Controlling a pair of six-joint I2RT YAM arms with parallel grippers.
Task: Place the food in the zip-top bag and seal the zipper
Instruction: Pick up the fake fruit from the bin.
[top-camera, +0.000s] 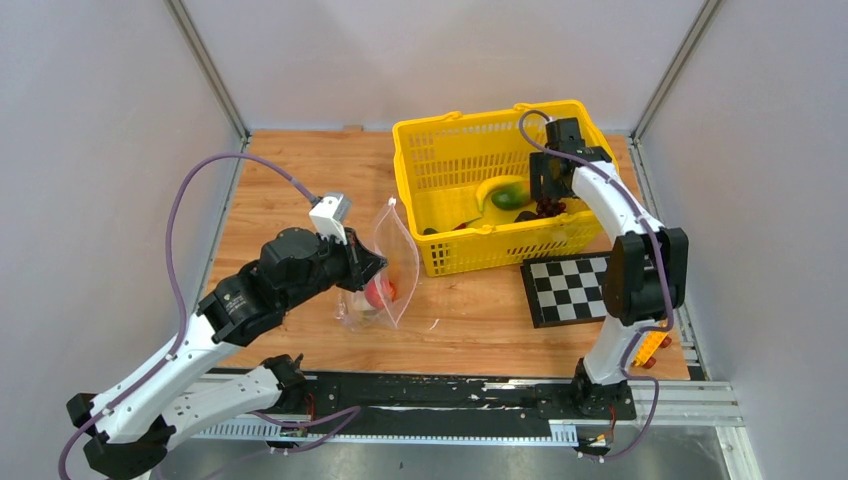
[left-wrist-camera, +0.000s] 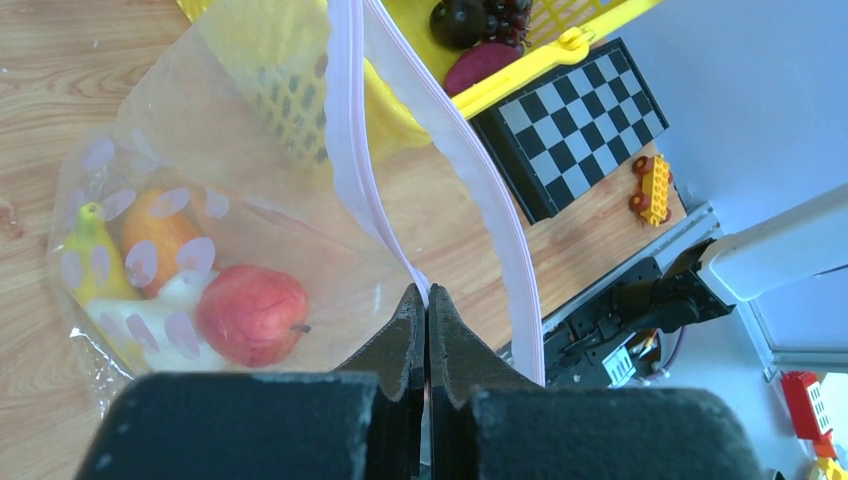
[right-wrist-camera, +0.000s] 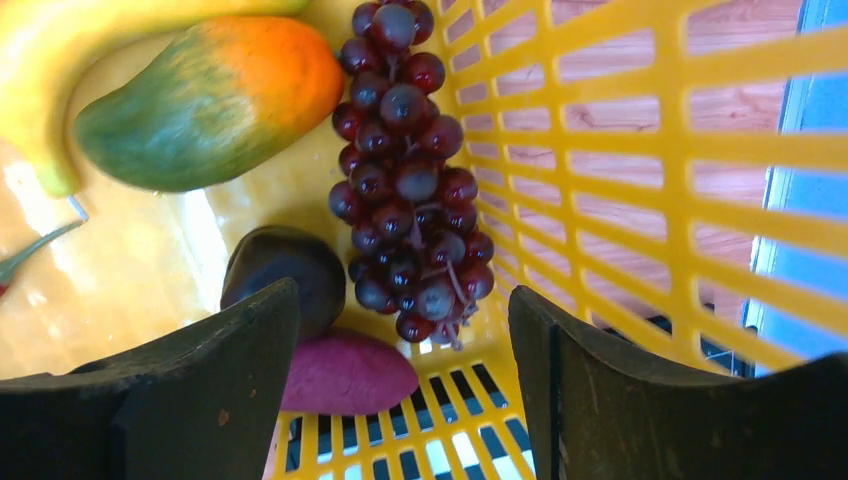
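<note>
Visibly agape, dotted zip-top bag (left-wrist-camera: 270, 210) is clamped by left jaws; right jaws apart.

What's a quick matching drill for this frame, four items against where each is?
Items:
1 red apple
2 grapes
3 left gripper
4 checkerboard

Places:
a in the yellow basket
b flat on the table
c inside the bag
d shut on the bag's pink strip

Pairs: 1-c, 2-a, 3-d, 4-b
</note>
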